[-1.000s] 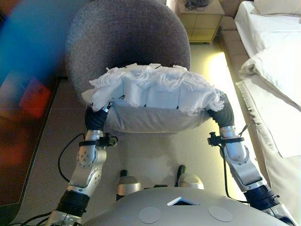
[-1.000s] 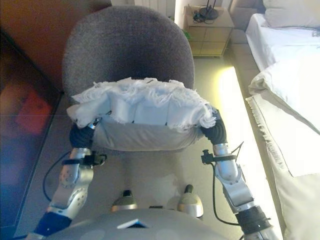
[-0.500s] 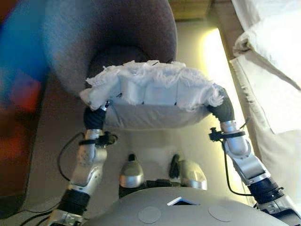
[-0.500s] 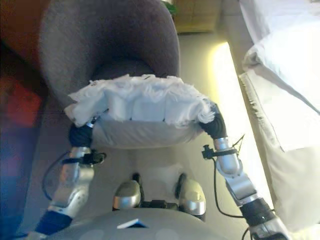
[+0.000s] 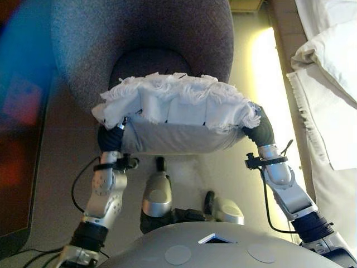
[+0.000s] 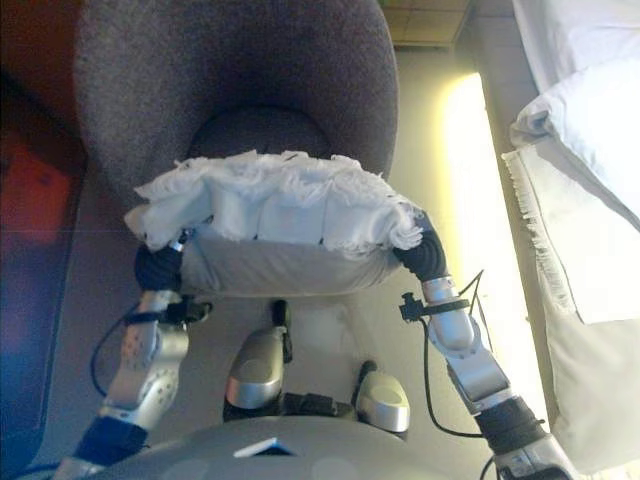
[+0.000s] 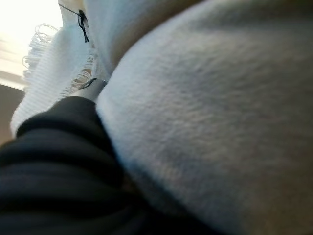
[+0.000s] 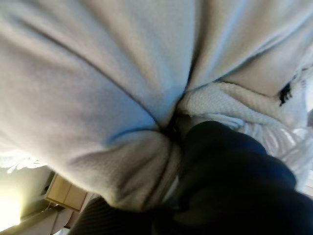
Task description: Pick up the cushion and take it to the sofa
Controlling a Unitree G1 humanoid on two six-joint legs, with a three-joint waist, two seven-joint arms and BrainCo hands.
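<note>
The cushion [image 5: 173, 106] has a white fringed top and a grey underside [image 6: 280, 265]. It is held up in the air between my two hands, just in front of the grey round armchair [image 5: 139, 33]. My left hand [image 5: 110, 138] presses its left end and my right hand [image 5: 259, 131] its right end. A metal finger of my left hand shows at the cushion's left end; the right fingers are hidden. The wrist views show the cushion's grey cloth [image 7: 210, 122] [image 8: 98, 88] close against each dark cover. The chair's dark seat [image 5: 148, 61] shows just beyond the cushion.
A bed with white bedding [image 5: 334, 61] runs along the right side. A dark reddish cabinet [image 5: 22, 111] stands on the left. Pale floor [image 5: 268, 72] lies between the chair and the bed.
The whole view has shifted as the camera moved. The armchair is nearer and its seat now shows beyond the cushion. The cushion stays held between both hands.
</note>
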